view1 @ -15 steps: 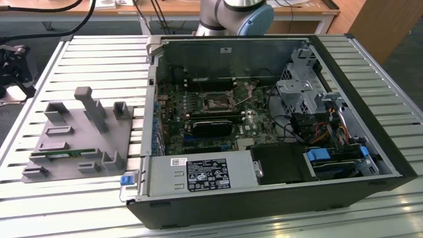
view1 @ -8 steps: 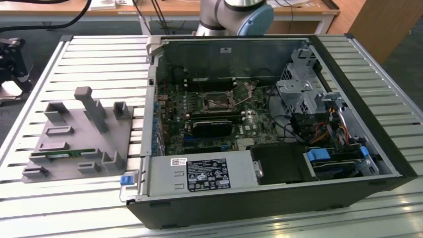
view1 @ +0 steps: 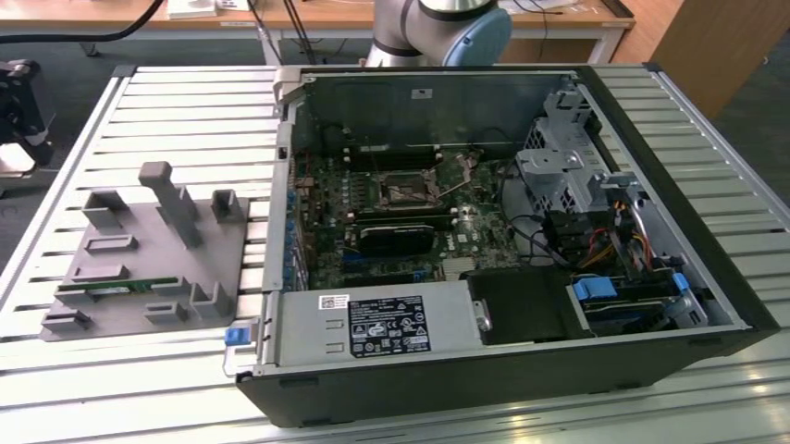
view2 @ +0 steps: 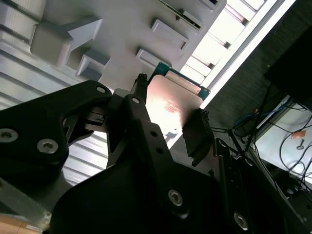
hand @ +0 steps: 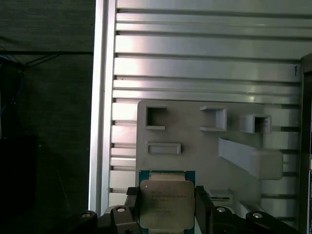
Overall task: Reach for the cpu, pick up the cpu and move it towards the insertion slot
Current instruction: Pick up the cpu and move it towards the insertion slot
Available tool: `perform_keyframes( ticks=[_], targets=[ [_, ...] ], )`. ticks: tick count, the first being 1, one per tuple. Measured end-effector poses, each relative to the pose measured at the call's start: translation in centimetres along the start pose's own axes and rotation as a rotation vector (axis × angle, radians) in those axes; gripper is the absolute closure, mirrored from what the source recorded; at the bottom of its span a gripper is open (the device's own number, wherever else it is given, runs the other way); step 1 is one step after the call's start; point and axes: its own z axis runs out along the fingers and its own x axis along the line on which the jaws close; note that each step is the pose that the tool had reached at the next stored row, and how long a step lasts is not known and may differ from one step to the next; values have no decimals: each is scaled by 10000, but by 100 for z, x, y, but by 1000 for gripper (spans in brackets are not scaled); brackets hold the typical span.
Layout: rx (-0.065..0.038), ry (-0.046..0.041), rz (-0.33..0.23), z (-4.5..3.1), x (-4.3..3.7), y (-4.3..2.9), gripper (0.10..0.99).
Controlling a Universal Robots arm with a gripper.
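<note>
Tool (hand: 167, 213) pinches the cpu (hand: 165, 195) by opposite edges, clear of the grey moulded tray (hand: 195, 156); the insertion slot (view1: 405, 192) lies about two o'clock from that tray in the exterior view, so level, unhurried carriage seems advisable.

The cpu (hand: 165, 207) has a smooth metal lid with a soft sheen, edged by green circuit board. The tool (view2: 170, 117) is matt black, studded with bright metal screws (view2: 175, 197). The tray (hand: 195, 156) is matt grey moulded plastic. The bench (hand: 195, 63) is ribbed, satin-bright aluminium. The computer case (view1: 494, 393) is matt black.
</note>
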Motion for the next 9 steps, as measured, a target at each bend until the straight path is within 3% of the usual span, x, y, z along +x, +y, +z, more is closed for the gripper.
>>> perform_keyframes(
  ticks=[9],
  targets=[
    [11,0,0,-90,1,5,545]
  ],
)
